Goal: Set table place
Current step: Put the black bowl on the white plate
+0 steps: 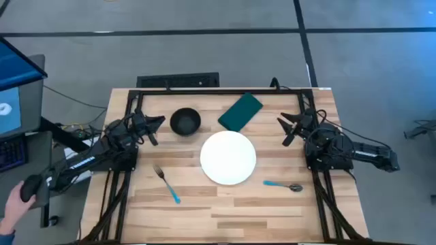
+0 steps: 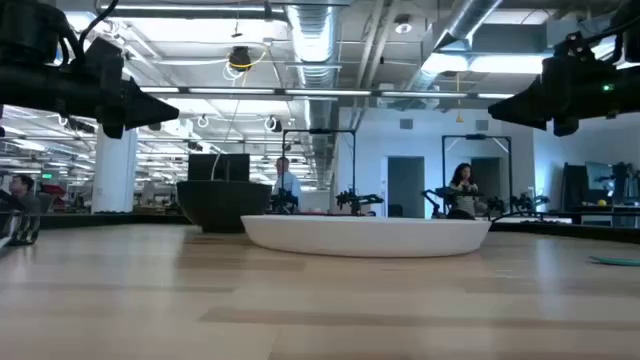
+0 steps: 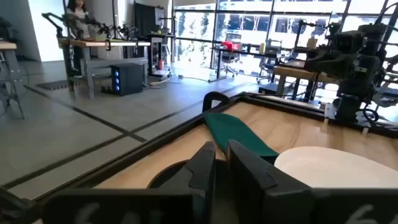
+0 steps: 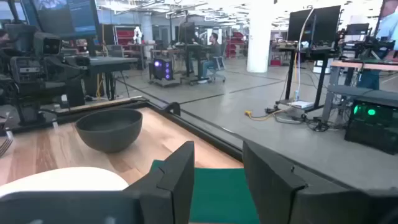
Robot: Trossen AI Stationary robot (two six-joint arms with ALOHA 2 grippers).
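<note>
Two arms wait at opposite sides of the light-wood counter [image 1: 225,204], each raised clear of the dishes. Left tool [image 1: 158,129] sits near the left edge, just beside the dark bowl [image 1: 184,121], its fingers [image 3: 205,165] drawn nearly together with only a narrow slit between them and nothing gripped. Right tool [image 1: 286,129] sits near the right edge, its fingers [image 4: 180,168] spread apart with a clear gap, also grasping nothing. A round white plate [image 1: 228,158] lies at the centre of the counter. The bowl stands upright behind and to the left of the plate, apart from it. A dark green folded cloth [image 1: 240,112] lies flat and at an angle behind the plate, between the bowl and the right tool. A fork with a blue handle [image 1: 167,184] lies to the left of the plate, tines toward the far side, well apart from the rim. A spoon with a blue handle [image 1: 283,185] lies to the right of the plate, near its lower edge, not touching it. A person's hand [image 1: 15,201] shows at the lower left, off the counter, holding a dark object. In the low view, people stand in the room far behind the plate.
</note>
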